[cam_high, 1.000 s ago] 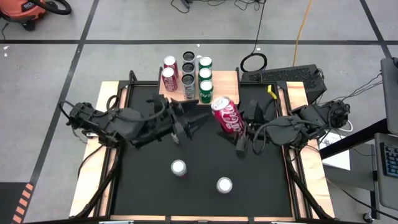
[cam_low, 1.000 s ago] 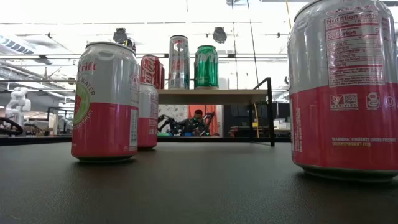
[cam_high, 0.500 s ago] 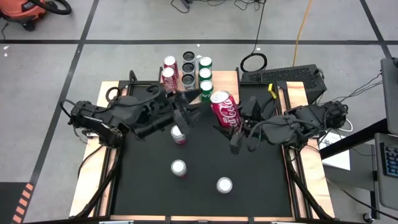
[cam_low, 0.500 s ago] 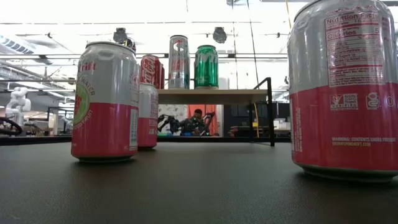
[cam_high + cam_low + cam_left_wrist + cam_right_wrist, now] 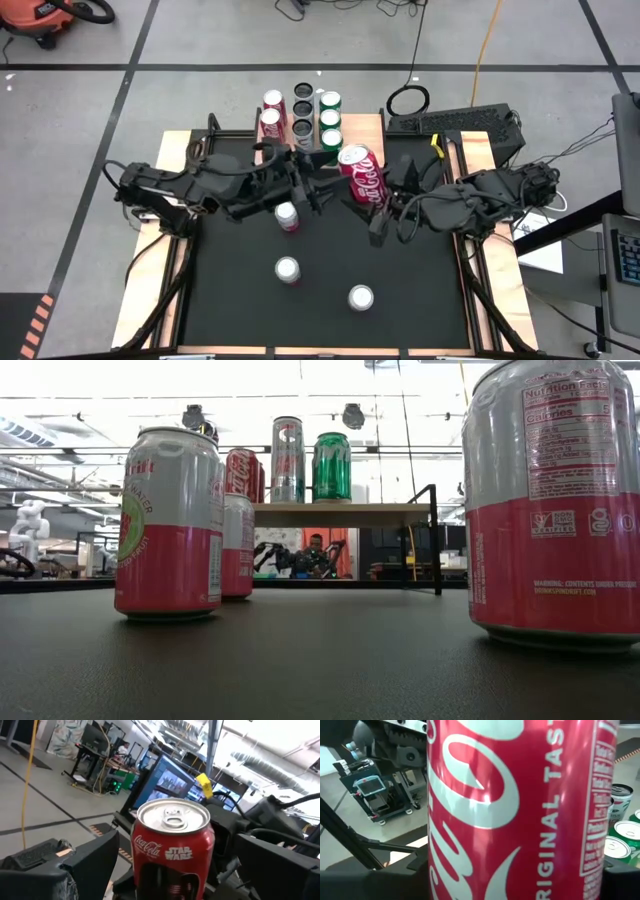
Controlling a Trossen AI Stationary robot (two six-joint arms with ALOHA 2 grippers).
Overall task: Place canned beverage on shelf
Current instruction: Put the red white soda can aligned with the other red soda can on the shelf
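Bright even overhead light, ceiling strip lamps blown out white in the low view, soft glare on the black table [image 5: 320,660], nearest pink-and-white can [image 5: 556,500] slightly soft, red Coca-Cola can [image 5: 520,810] filling the right wrist view and blurred, faint shadows under the arms.

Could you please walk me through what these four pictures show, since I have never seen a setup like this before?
Two dark robot arms work at a black table. One picture looks straight down from above, one sits level with the tabletop, and the other two come from cameras on each arm's wrist.

The right end effector holds a red cola can, which fills the right wrist picture. The left end effector is open, its fingers either side of that can in the left wrist picture.

At the far edge stands the shelf, a small wooden board already carrying red, dark and green cans. Three pink-and-white cans stand loose on the table.
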